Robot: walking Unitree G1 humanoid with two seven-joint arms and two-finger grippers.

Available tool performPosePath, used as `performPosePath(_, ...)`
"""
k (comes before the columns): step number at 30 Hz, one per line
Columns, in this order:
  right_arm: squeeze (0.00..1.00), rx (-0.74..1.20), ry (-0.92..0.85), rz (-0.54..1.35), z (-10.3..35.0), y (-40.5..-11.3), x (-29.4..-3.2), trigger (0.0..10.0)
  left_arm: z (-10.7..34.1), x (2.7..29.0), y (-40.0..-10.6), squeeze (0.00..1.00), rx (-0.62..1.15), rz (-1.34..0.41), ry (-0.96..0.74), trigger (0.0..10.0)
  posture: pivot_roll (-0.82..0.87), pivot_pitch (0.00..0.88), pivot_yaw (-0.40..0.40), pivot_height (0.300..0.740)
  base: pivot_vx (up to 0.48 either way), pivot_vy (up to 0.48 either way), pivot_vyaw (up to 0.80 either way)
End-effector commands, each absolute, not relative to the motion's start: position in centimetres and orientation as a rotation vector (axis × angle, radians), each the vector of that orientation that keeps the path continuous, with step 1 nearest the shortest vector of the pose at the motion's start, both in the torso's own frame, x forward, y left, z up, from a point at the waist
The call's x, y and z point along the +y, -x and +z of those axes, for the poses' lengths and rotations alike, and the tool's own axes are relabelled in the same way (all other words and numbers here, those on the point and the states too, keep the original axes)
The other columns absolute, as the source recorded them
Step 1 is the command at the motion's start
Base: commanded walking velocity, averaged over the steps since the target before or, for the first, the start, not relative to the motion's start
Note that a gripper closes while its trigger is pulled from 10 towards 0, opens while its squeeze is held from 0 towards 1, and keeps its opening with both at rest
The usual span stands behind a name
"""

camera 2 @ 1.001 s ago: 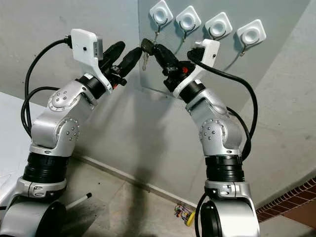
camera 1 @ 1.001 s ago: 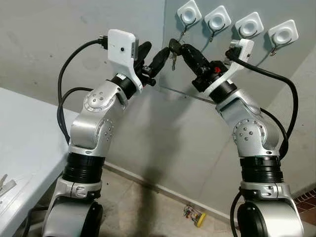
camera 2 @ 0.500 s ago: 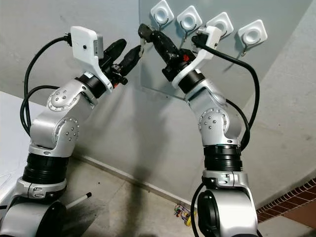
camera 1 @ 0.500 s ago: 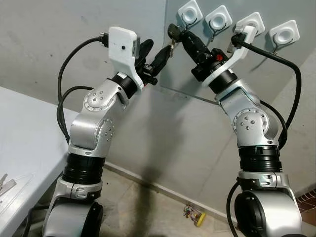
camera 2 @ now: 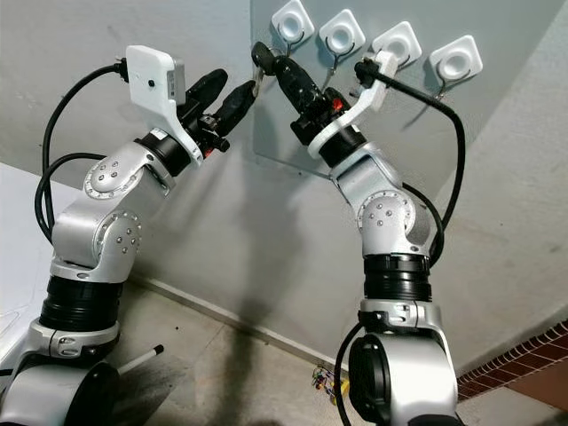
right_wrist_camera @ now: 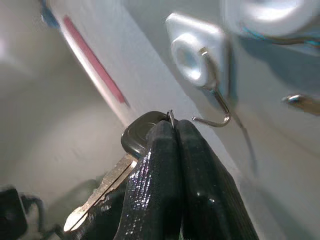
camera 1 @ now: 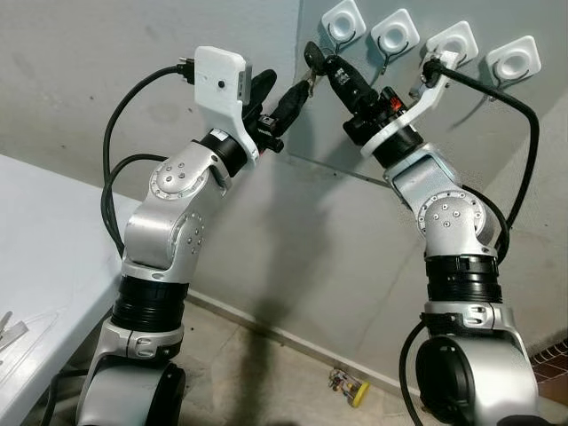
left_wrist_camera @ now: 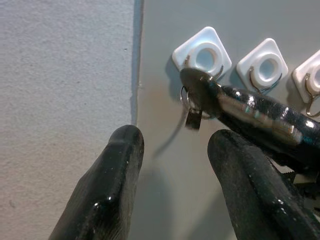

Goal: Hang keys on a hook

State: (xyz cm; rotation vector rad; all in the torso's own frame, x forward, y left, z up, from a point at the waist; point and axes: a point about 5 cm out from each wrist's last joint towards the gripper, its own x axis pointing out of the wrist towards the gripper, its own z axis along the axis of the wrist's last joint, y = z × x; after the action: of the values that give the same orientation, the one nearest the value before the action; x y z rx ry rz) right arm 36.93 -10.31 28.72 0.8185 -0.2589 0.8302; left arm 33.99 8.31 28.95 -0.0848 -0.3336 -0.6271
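With its jaws pinched on the keys (right_wrist_camera: 142, 137), the right gripper (camera 1: 321, 60) should ease the ring (left_wrist_camera: 186, 99) over the leftmost hook (right_wrist_camera: 212, 105), while the left gripper (camera 1: 288, 99) waits open.

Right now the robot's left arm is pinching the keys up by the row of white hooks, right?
No, it is the right gripper whose fingers are shut on the keys, as the right wrist view shows. They are indeed up by the white hooks.

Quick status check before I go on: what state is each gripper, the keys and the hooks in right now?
Right gripper: shut on the keys, raised near the leftmost hook.
Left gripper: open, holding nothing, just beside the keys.
Keys: held, not yet hung.
Leftmost hook: empty.
Other three hooks: empty.
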Motion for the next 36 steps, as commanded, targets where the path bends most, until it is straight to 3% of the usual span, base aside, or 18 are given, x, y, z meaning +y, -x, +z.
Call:
performPosePath(1, 0.0, -0.265, -0.87, 0.839, 29.5, -37.1, -10.4, 10.0, 29.5, 8.4, -33.7, 0.0, -0.355, -0.634, 0.088, 10.0, 0.02, 0.086, -0.065, 0.74, 0.0, 0.0, 0.0)
performPosePath(15, 0.0, -0.183, -1.02, 0.786, 28.9, -37.9, -10.9, 10.0, 29.8, 8.6, -33.7, 0.0, -0.361, -0.623, 0.093, 10.0, 0.02, 0.097, -0.063, 0.74, 0.0, 0.0, 0.0)
performPosePath(36, 0.0, -0.134, -0.979, 0.817, 27.1, -36.9, -10.1, 10.0, 30.1, 8.8, -33.9, 0.0, -0.367, -0.616, 0.107, 10.0, 0.01, 0.11, -0.05, 0.74, 0.0, 0.0, 0.0)
